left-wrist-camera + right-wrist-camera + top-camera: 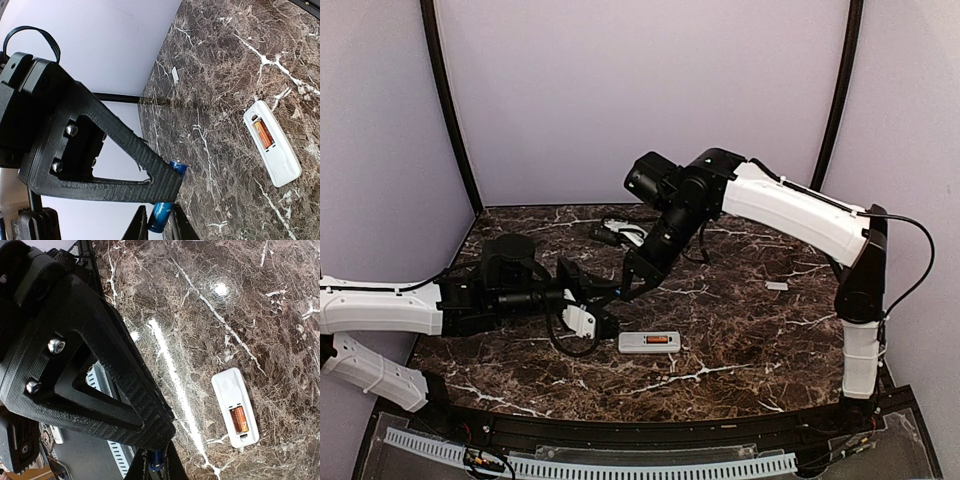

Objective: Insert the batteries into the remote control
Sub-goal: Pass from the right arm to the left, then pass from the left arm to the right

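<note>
The white remote control [632,343] lies back-up on the marble table, near the front centre. The orange battery [658,341] sits in its bay. It also shows in the left wrist view [282,162] with the orange battery [263,134], and in the right wrist view [230,390] with that battery [239,420]. My left gripper [603,303] and right gripper [620,287] meet tip to tip left of the remote, above the table. The blue battery [161,216] is pinched between both pairs of fingers. It also shows end-on in the right wrist view [159,461].
The small flat whitish cover plate [777,286] lies on the table at the right, also in the left wrist view [175,75]. Dark cables [610,235] hang from my right wrist at the back centre. A ribbed white strip [620,465] runs along the front edge. Purple walls enclose the table.
</note>
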Available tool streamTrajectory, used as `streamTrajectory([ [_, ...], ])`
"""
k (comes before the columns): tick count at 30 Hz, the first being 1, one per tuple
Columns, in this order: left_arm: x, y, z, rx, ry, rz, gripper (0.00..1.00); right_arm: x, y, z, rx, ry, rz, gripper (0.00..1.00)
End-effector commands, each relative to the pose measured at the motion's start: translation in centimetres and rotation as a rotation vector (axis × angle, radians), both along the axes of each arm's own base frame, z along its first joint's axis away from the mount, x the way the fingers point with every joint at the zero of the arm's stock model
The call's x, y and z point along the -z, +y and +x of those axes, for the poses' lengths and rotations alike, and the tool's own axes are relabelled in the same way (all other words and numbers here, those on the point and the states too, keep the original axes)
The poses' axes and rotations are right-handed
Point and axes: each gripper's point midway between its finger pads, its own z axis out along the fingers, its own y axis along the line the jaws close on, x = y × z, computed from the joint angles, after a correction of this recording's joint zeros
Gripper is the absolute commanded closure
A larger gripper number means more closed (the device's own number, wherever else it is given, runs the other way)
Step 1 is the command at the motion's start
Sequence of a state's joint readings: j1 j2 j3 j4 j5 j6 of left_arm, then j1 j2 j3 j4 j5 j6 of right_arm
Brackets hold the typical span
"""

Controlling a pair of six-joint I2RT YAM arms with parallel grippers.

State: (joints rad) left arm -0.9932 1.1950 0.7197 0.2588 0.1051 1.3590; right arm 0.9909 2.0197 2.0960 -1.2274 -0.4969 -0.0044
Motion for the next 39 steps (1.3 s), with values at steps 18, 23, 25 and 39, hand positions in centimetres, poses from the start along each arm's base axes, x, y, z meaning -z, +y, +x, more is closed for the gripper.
streamTrajectory([
  [18,-3.5,0.3,0.9,-0.109,0.087,-0.143,1.0,-1.2,-0.1,0.9,0.017,-0.11,0.032,0.76],
  [23,-3.7,1.0,0.7,-0.153,0.186,-0.192,1.0,-5.7,-1.4,3.6,0.124,-0.325,0.157,0.61],
  [25,-3.9,1.1,0.6,-0.161,0.215,-0.213,1.0,-8.5,-1.2,3.4,0.117,-0.386,0.281,0.56],
  [39,-6.8,0.7,0.1,-0.211,0.562,-0.479,1.0,-15.3,-5.5,3.1,0.316,-0.506,0.86,0.08],
])
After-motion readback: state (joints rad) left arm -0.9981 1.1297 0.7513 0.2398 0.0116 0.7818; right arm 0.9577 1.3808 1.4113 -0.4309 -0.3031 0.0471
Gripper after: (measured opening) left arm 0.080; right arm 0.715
